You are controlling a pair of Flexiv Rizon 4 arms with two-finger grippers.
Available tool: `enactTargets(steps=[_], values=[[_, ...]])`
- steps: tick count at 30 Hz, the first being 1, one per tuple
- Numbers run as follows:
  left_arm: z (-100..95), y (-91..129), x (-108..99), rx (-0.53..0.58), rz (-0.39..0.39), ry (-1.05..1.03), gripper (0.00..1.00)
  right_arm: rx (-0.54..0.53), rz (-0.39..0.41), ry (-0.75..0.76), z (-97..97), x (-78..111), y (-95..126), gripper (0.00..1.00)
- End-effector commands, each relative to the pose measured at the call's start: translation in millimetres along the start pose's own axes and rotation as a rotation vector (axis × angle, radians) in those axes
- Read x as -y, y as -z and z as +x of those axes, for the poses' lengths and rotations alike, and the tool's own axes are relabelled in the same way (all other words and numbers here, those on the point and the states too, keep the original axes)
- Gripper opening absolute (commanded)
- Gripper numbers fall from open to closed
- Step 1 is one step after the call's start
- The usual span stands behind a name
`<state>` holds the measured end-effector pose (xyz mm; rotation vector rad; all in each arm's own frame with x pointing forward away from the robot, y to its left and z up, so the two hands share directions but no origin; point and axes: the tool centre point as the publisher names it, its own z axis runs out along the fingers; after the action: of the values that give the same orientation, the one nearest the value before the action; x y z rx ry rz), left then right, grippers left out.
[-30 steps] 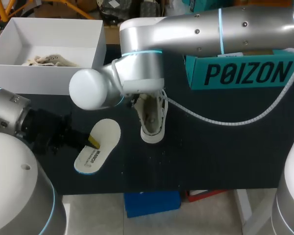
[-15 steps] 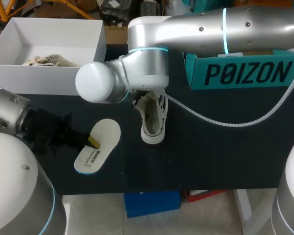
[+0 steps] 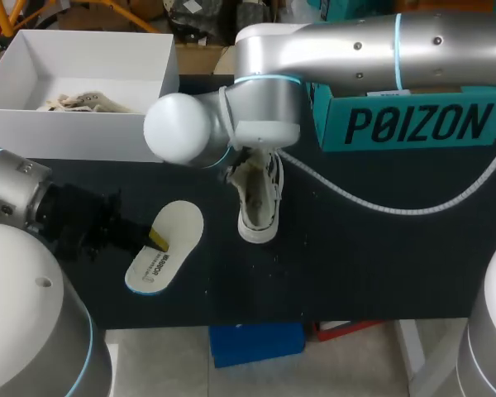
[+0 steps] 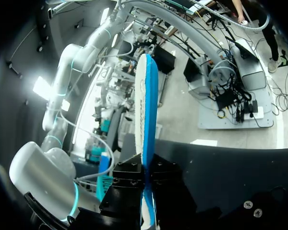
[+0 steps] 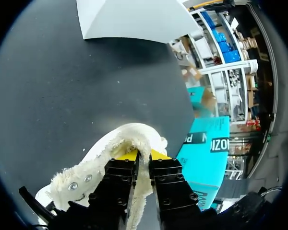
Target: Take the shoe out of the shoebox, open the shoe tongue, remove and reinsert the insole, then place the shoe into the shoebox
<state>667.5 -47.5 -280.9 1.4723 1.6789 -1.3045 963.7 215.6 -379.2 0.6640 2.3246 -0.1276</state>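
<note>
My right arm [image 3: 372,50] comes in from the right and stretches across the far half of the tabletop [image 3: 380,265], its wrist bent downward over the shoe [image 3: 256,207]. From the right wrist camera I see the right tool [image 5: 143,155] nearly pressed together, its two yellow tips pinching the fleecy rim of the shoe's opening from both sides; I cannot tell whether that rim is the tongue or the collar. The shoe is white with a woolly cream lining and metal eyelets. It sits near the middle of the tabletop with its opening upward and its heel toward the near edge. My left arm [image 3: 25,322] fills the near left corner and reaches in low, above the tabletop. The left tool [image 3: 155,238] is clamped on the insole [image 3: 167,244], which is held in the air just left of the shoe and apart from it, pale on top with a blue edge. In the left wrist view the insole stands edge-on between the black fingers [image 4: 129,177]. The white shoebox [image 3: 74,136] sits open at the far left with the other shoe inside, and a teal box [image 3: 413,124] sits at the far right behind the right arm.
</note>
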Motion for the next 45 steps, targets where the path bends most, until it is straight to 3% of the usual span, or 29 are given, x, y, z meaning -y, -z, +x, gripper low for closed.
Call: enactTargets(steps=[1,21,32,45], values=[[0.3,-0.8,1.0,-0.002,-0.003,-0.001,0.0,0.001,-0.006,-0.012,-1.8,8.0,2.1,1.0],[0.3,-0.8,1.0,-0.002,-0.003,-0.001,0.0,-0.011,-0.02,-0.162,-53.8,39.7,65.5,1.0],[0.3,-0.8,1.0,-0.002,-0.003,-0.001,0.0,-0.15,-0.074,-0.354,-54.4,64.0,95.9,1.0],[0.3,-0.8,1.0,-0.002,-0.003,-0.001,0.0,-0.205,-0.194,-0.441,-44.3,93.4,141.9,1.0]])
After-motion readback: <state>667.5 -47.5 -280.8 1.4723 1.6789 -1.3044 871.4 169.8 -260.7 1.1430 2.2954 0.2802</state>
